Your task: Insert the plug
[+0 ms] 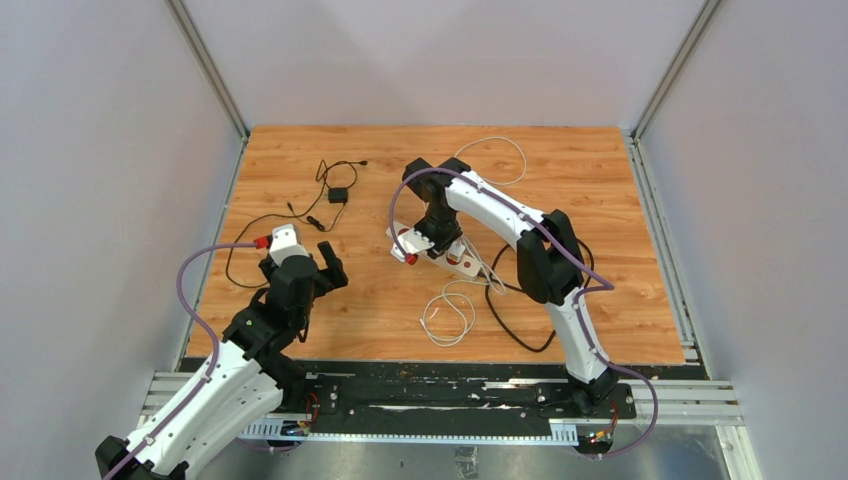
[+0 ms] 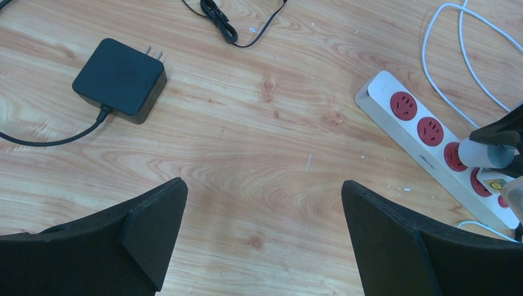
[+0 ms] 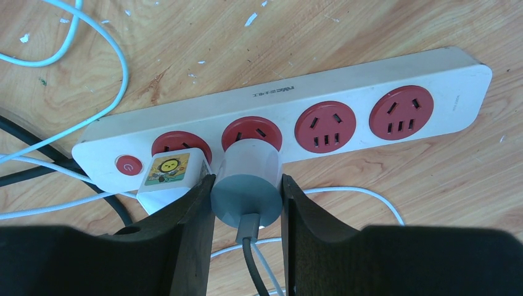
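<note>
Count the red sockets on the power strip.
4. End socket and second socket are bare; third socket sits partly behind the round plug held by the right fingers; fourth socket, nearest the switch, carries the white adapter. None seems hidden.

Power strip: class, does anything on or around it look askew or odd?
The grey plug in the right hand covers only the lower part of its red socket; slots show above it, so it seems not fully seated.
</note>
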Controlling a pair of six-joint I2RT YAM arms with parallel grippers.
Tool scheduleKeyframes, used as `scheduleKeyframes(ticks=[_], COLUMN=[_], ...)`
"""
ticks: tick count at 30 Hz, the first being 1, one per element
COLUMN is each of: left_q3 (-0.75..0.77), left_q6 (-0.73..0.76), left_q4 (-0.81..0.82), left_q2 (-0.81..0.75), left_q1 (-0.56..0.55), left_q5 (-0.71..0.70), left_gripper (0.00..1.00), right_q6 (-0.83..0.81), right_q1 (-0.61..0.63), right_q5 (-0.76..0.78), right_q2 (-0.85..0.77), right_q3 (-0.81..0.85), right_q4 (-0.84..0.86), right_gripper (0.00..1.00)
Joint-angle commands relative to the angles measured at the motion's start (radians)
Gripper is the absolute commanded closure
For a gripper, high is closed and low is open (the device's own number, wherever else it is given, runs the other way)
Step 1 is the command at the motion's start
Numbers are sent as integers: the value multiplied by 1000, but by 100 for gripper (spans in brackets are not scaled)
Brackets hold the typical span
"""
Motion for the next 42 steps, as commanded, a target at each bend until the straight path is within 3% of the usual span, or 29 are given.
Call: scheduleKeyframes(ticks=[1, 20, 32, 42], left_q3=[-4, -16, -16, 2], left_q6=[0, -13, -11, -11], left_q4=[-4, -16, -18, -34], left_q2=[-5, -35, -31, -15], left_q1=[6, 5, 5, 5], left_q5=[-47, -60, -99, -134], left_gripper=[0, 0, 0, 0], right_q6=[-10, 106, 76, 79], right_q1=[-18, 34, -68, -59], right_q5=[6, 91, 8, -34], right_q2=[125, 166, 224, 233], right_q3=[-74, -159, -138, -150], right_q4=[-25, 74, 89, 109], right_gripper=[100, 100, 100, 100])
